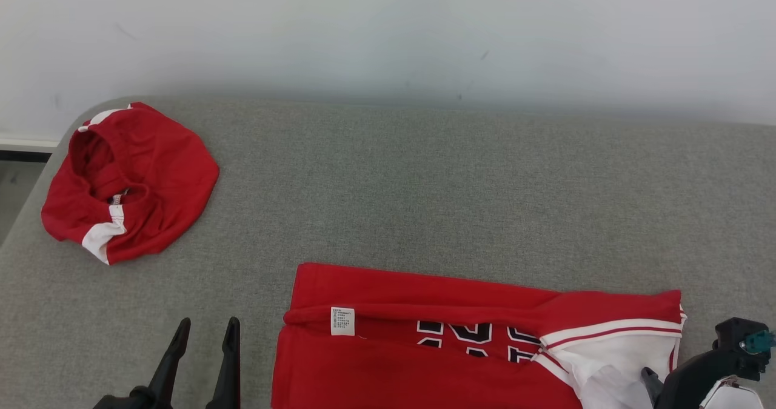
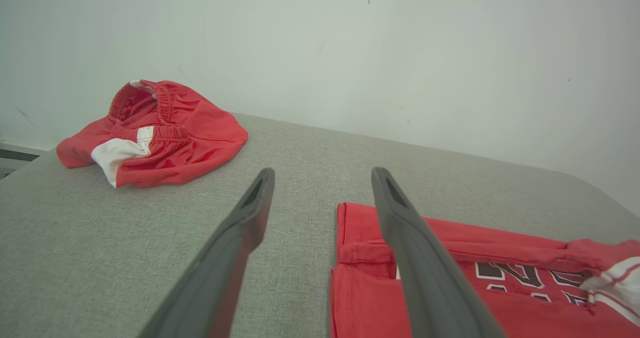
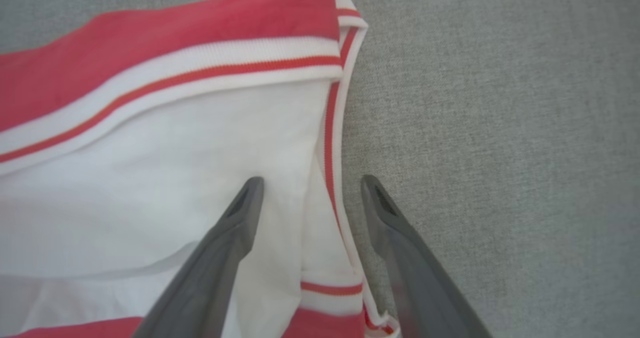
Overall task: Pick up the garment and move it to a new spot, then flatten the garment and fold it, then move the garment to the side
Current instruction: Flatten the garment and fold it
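A red jersey (image 1: 424, 366) with white trim and dark lettering lies partly folded at the near middle of the grey surface, its top edge turned over with a white label (image 1: 342, 321) showing. The jersey (image 2: 450, 288) also appears low right in the left wrist view. My left gripper (image 1: 208, 324) (image 2: 322, 175) stands open just left of the jersey's left edge, holding nothing. My right gripper (image 1: 655, 377) (image 3: 312, 183) is open at the jersey's right end, straddling the striped edge of the white sleeve (image 3: 150, 178): one finger over white cloth, the other over bare surface.
A crumpled pair of red shorts (image 1: 130, 182) (image 2: 155, 132) with white patches lies at the far left corner. The grey fabric surface (image 1: 454, 185) runs to a white wall (image 1: 388, 27). Its left edge drops off near the shorts.
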